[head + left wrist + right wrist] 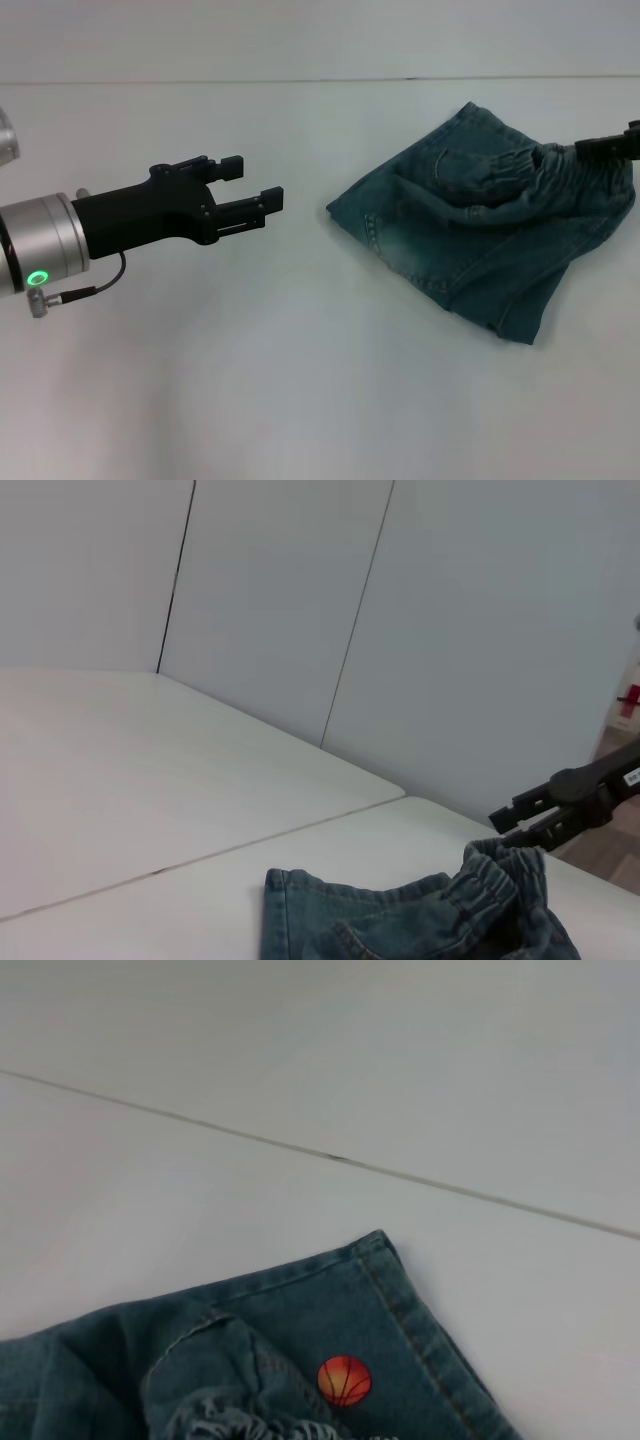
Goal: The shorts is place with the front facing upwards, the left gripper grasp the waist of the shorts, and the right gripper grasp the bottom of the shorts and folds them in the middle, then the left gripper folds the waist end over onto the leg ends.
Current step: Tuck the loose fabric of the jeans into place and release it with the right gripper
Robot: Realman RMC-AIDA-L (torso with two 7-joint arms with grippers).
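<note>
The shorts [480, 235] lie rumpled and folded over on the white table [300, 380], right of centre. The waist of the shorts [545, 165], a puckered elastic band, sits on top at the far right. My left gripper [258, 184] hovers open and empty well to the left of the shorts, pointing at them. My right gripper [590, 146] reaches in from the right edge, right at the waistband. The left wrist view shows the right gripper [502, 830] just above the waist of the shorts [505, 872]. In the right wrist view, an orange ball badge [344, 1380] marks a leg hem [425, 1335].
A seam line [200, 81] crosses the white table behind the shorts. Pale wall panels [300, 600] stand beyond the table's far edge.
</note>
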